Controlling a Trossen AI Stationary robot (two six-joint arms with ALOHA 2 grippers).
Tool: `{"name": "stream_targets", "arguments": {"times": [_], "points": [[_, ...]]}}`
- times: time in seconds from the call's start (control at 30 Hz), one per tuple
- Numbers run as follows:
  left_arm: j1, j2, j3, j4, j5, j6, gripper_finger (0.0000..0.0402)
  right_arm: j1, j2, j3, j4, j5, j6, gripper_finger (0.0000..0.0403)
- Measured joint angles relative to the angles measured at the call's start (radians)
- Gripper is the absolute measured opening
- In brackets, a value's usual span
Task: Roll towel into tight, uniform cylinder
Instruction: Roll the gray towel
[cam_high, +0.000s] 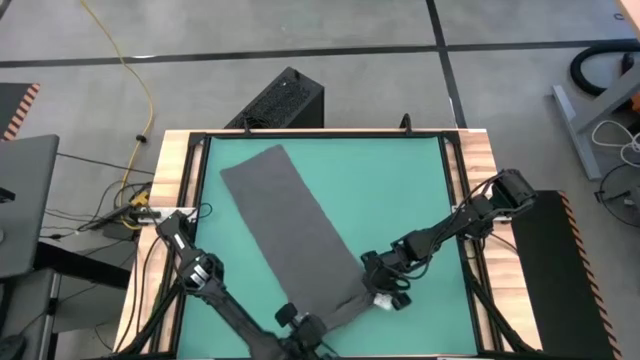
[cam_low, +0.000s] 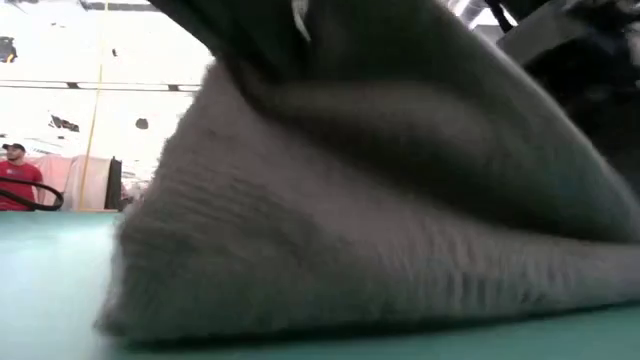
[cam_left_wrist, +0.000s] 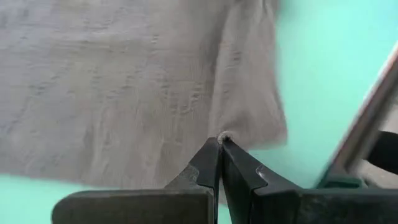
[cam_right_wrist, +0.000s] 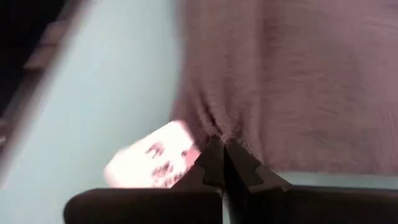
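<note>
The dark grey towel lies spread as a long strip slanting from the table's far left toward the near middle. My left gripper is shut on its near edge at the left corner. My right gripper is shut on the near edge at the right corner. In the low view the towel fills the picture, its near end raised. A white label shows beside my right gripper's fingers. My left gripper pinches the towel's near edge between its two shut fingers, close to a corner; the cloth puckers at the tips. My right gripper pinches the towel's near edge between its two shut fingers, beside the white label; the cloth gathers in small folds there.
The teal table top has a raised black frame and wooden border. Bare teal surface lies to the right of the towel. A black box and cables stand on the floor beyond the far edge. A person shows far off.
</note>
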Motion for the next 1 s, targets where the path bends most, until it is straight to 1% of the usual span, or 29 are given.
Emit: {"name": "stream_targets", "arguments": {"times": [0.07,0.13,0.23,0.3,0.4,0.5,0.63,0.73,0.8,0.9,1.0], "points": [[-0.021,-0.001,0.0,-0.028,-0.005,-0.057,0.0,0.017,0.0,0.022,-0.02,-0.092,0.003,0.0015],[-0.036,-0.001,-0.001,-0.04,0.002,-0.111,0.0,0.036,0.0,0.048,-0.018,-0.103,0.002,0.0015],[-0.043,-0.002,-0.027,-0.012,0.014,-0.15,0.0,0.05,0.004,0.078,0.023,-0.031,-0.001,0.0015],[-0.042,0.002,-0.038,0.005,0.025,-0.16,0.0,0.048,0.005,0.087,0.052,0.039,-0.009,0.0015],[-0.04,0.0,-0.082,0.083,0.035,-0.156,0.0,0.036,0.005,0.087,0.065,0.136,-0.012,0.0015],[-0.042,0.001,-0.117,0.107,0.075,-0.18,0.0,0.025,0.012,0.088,0.078,0.194,-0.016,0.0015],[-0.069,0.002,-0.145,0.1,0.054,-0.258,0.0,0.017,0.072,0.088,0.096,0.208,-0.008,0.0015],[-0.085,0.002,-0.147,0.091,0.072,-0.306,0.0,0.017,0.132,0.09,0.119,0.237,0.013,0.0015],[-0.087,0.002,-0.147,0.09,0.102,-0.31,0.0,0.017,0.16,0.095,0.13,0.252,0.019,0.0015],[-0.084,0.002,-0.147,0.095,0.153,-0.263,0.0,0.019,0.195,0.095,0.137,0.255,0.035,0.0015],[-0.074,0.002,-0.147,0.079,0.236,-0.207,0.0005,0.02,0.196,0.095,0.131,0.263,0.052,0.0015]]}}
